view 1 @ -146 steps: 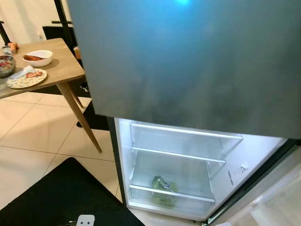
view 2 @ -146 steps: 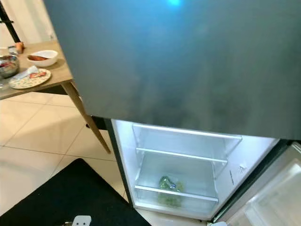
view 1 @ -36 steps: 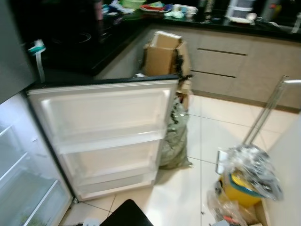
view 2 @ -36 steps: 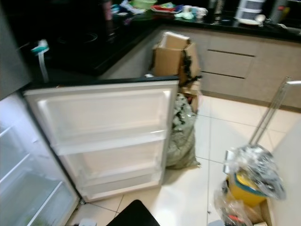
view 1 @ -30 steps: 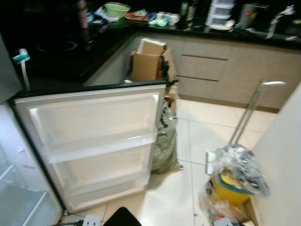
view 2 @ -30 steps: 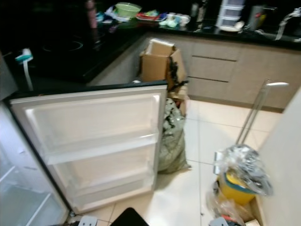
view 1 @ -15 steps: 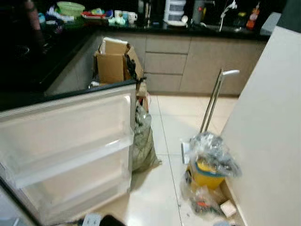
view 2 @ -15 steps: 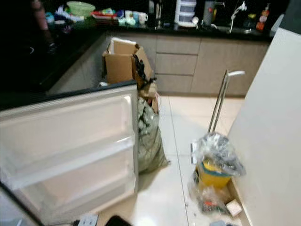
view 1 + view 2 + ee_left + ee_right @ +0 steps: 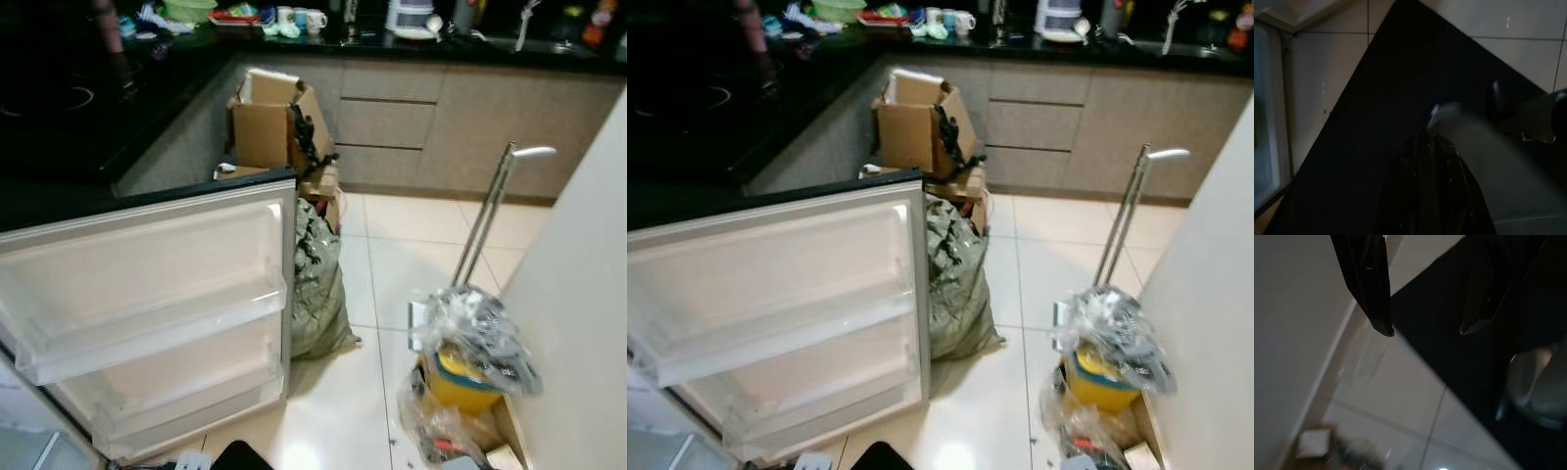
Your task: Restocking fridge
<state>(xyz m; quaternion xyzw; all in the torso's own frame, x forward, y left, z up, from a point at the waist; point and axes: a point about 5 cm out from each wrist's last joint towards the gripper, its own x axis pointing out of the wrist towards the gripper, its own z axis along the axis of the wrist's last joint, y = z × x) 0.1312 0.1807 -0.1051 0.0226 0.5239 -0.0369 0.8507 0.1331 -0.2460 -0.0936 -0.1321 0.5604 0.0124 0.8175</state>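
I see the fridge door (image 9: pixel 157 313) swung wide open on my left, its pale inner shelves bare, with a sliver of the lit fridge interior (image 9: pixel 29 452) at the lower left corner. Behind it runs a dark counter (image 9: pixel 88 108) that turns into a row of beige cabinets (image 9: pixel 431 122) along the far wall, the countertop crowded with cups, a green bowl and other small items I cannot make out. An open cardboard box (image 9: pixel 274 122) stands in the corner where the counters meet, and a stuffed grey-green bag (image 9: pixel 318 294) leans just beside the door's edge. To my right, against a pale wall, sits a yellow bucket (image 9: pixel 460 377) wrapped in crinkled clear plastic, with a metal handle (image 9: pixel 495 206) rising from behind it. A black mat (image 9: pixel 1391 122) lies on the tiled floor. The right gripper (image 9: pixel 1425 330) hangs over the mat's edge and the tile, its two fingers spread well apart and empty. The left gripper (image 9: pixel 1432 196) hangs over the mat in deep shade, and I cannot tell how its fingers stand.
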